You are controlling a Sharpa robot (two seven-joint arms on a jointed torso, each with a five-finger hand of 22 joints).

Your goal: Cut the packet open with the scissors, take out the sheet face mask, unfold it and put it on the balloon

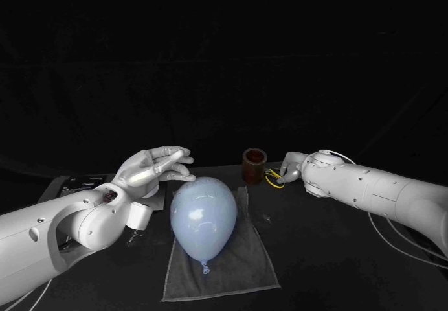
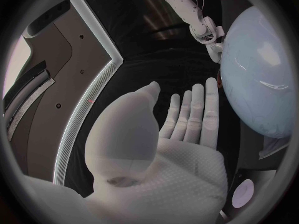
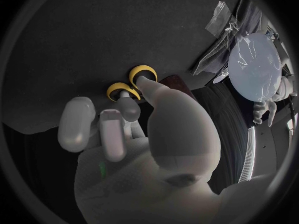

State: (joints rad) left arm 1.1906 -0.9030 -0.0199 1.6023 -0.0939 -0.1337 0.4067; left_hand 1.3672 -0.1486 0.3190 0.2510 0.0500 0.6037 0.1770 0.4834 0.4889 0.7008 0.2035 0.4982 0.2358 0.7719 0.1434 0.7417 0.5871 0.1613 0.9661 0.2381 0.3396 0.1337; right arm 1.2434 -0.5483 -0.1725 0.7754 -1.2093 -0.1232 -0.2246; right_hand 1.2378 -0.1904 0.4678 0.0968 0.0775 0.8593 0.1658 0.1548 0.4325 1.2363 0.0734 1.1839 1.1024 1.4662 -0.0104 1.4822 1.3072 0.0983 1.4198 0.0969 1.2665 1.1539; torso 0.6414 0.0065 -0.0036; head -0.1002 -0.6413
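Scissors [image 3: 141,68] at R hand [image 3: 134,144]

The balloon [image 1: 201,217] on its grey cloth [image 1: 234,275] took up the middle of the table [image 1: 327,259], the brown cup [image 1: 254,166] with the scissors [image 1: 274,179] stood close behind, and bare tabletop lay open at the right front.

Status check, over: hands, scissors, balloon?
Left hand open beside balloon. Right hand at scissors beside brown cup, grip unclear. Balloon lies bare on grey towel. No obstruction seen.
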